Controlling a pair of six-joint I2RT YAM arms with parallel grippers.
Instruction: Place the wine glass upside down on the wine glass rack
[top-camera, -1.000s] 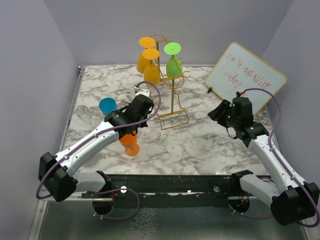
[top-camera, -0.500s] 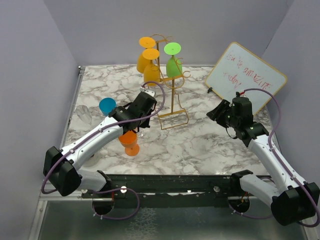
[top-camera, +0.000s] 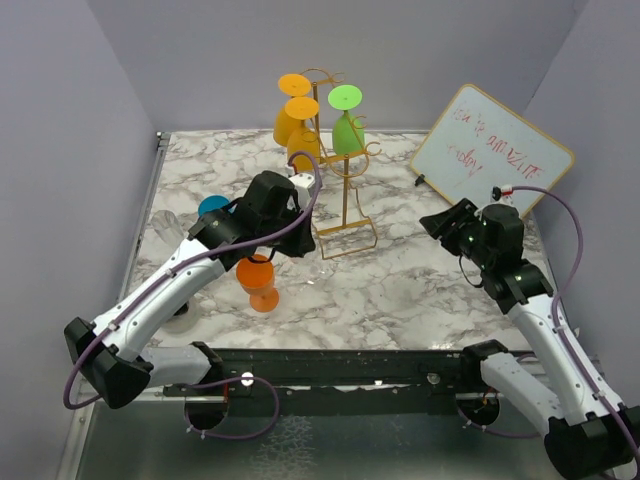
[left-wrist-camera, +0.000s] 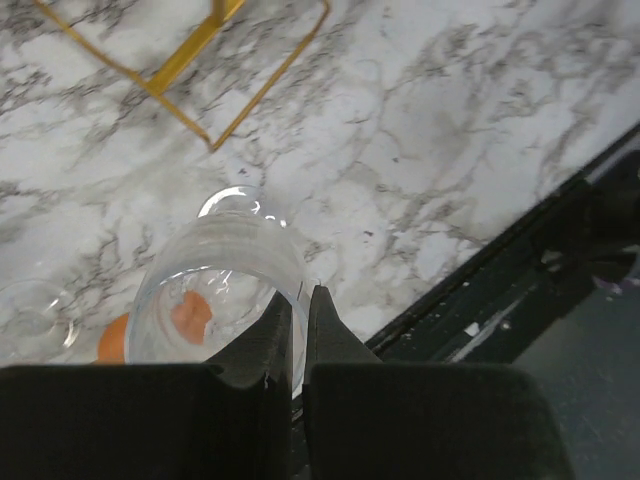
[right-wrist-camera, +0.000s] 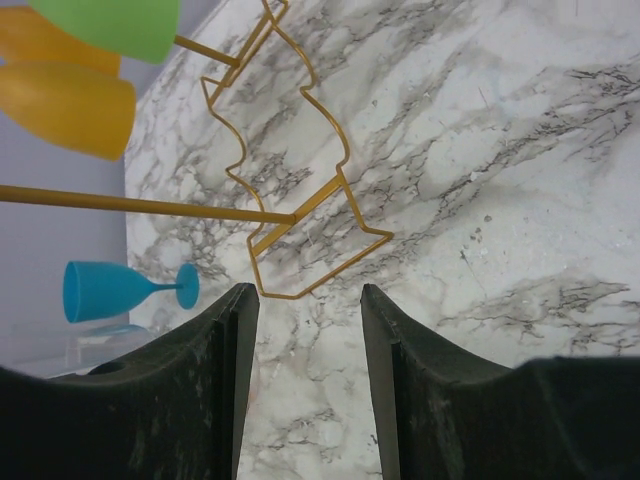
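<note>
Left gripper (left-wrist-camera: 303, 300) is pressed nearly together, pinching the clear glass (left-wrist-camera: 215, 270) by its rim, at the rack's (top-camera: 347, 200) nine o'clock. Right gripper (right-wrist-camera: 305, 295) is spread, empty, at three o'clock.

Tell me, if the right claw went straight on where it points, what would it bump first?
Probably the wine glass rack's wire base, just beyond the open right gripper; depth is unclear, so it might meet the marble table first.

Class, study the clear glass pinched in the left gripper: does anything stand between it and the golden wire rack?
Nothing visible does. The left gripper holds the clear wine glass by its rim, with bare marble table between it and the wine glass rack. The orange glass stands nearer the arms' bases, off that line.
</note>
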